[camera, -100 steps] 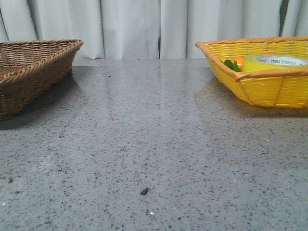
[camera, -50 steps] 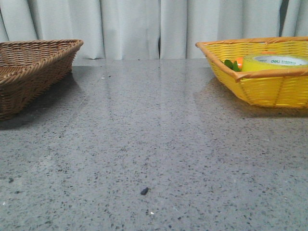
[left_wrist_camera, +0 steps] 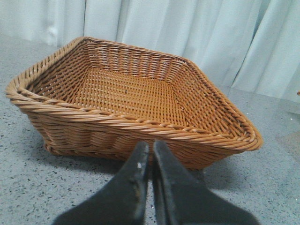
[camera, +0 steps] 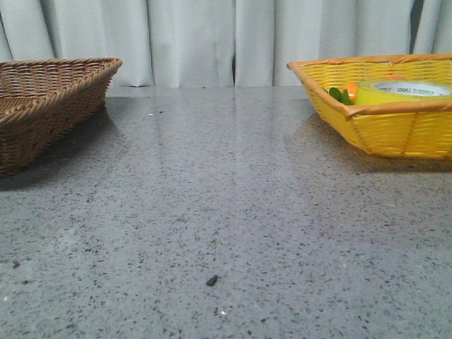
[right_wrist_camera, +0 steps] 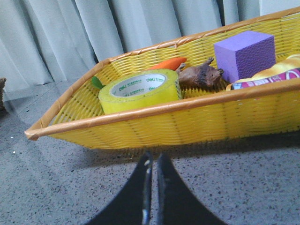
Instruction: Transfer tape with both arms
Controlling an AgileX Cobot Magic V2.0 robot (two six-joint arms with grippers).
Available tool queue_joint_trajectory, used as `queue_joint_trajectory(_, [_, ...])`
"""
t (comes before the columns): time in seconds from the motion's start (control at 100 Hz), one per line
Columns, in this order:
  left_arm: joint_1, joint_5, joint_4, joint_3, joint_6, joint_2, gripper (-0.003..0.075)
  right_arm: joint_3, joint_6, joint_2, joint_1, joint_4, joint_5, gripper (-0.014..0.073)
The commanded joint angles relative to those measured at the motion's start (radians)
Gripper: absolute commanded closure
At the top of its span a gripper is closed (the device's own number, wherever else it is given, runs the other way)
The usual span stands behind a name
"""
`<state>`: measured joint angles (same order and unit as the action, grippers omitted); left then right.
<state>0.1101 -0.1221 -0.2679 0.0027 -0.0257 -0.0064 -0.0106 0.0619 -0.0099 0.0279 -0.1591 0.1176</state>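
Observation:
The tape is a yellow-green roll with a white core and green lettering. It lies flat in the yellow basket at the back right of the table. In the right wrist view the tape sits at the basket's near left end. My right gripper is shut and empty, over the table just short of the basket's wall. My left gripper is shut and empty, in front of the brown wicker basket. Neither arm shows in the front view.
The yellow basket also holds an orange carrot, a brown animal figure, a purple block and a packet. The brown basket stands at the back left with nothing in it. Grey curtains hang behind the table.

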Motion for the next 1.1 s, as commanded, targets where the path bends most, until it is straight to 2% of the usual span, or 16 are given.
queue_joint_trajectory(0.0, [0.001,0.091,-0.027,0.008,-0.010,-0.028,0.0741,-0.021,-0.007,-0.021,-0.006,-0.034,-0.078,0.0663])
queue_joint_trajectory(0.11, [0.001,0.128,-0.105,0.008,-0.010,-0.028,0.0741,-0.021,-0.007,-0.021,-0.006,-0.121,-0.082,0.0663])
queue_joint_trajectory(0.29, [0.001,0.130,-0.135,0.008,-0.010,-0.028,0.0741,-0.021,-0.006,-0.021,-0.006,-0.194,-0.129,0.0663])
queue_joint_trajectory(0.42, [0.001,0.137,-0.399,0.006,-0.014,-0.028,0.0741,-0.013,-0.006,-0.021,-0.006,-0.415,-0.147,0.0663])
queue_joint_trajectory(0.47, [0.001,0.133,-0.455,-0.005,-0.014,-0.028,0.0741,0.003,-0.006,-0.021,-0.006,-0.452,-0.141,0.0662])
queue_joint_trajectory(0.54, [0.001,0.114,-0.430,-0.043,0.000,-0.028,0.0741,0.049,-0.006,-0.021,-0.006,-0.453,-0.111,0.0659])
queue_joint_trajectory(0.62, [0.001,0.061,-0.314,-0.116,0.005,-0.006,0.0741,0.119,-0.011,-0.008,-0.006,-0.424,-0.065,0.0658])
queue_joint_trajectory(0.72, [0.001,-0.042,-0.163,-0.223,0.005,0.063,0.0734,0.233,-0.011,0.060,-0.006,-0.311,0.037,0.0658])
queue_joint_trajectory(0.79, [0.001,-0.108,-0.094,-0.310,0.005,0.134,0.0687,0.326,-0.011,0.139,-0.006,-0.242,0.120,0.0658])
queue_joint_trajectory(0.87, [0.001,-0.159,-0.069,-0.404,0.035,0.233,0.0568,0.454,-0.025,0.247,-0.006,-0.196,0.209,0.0646])
queue_joint_trajectory(0.92, [0.001,-0.195,-0.069,-0.464,0.076,0.293,0.0486,0.538,-0.062,0.324,-0.006,-0.189,0.258,0.0608])
queue_joint_trajectory(1.01, [0.003,-0.267,-0.069,-0.552,0.128,0.400,0.0379,0.711,-0.163,0.475,-0.006,-0.189,0.367,0.0480])
queue_joint_trajectory(1.09, [0.003,-0.307,-0.069,-0.618,0.129,0.473,0.0363,0.870,-0.194,0.611,-0.006,-0.189,0.491,0.0342])
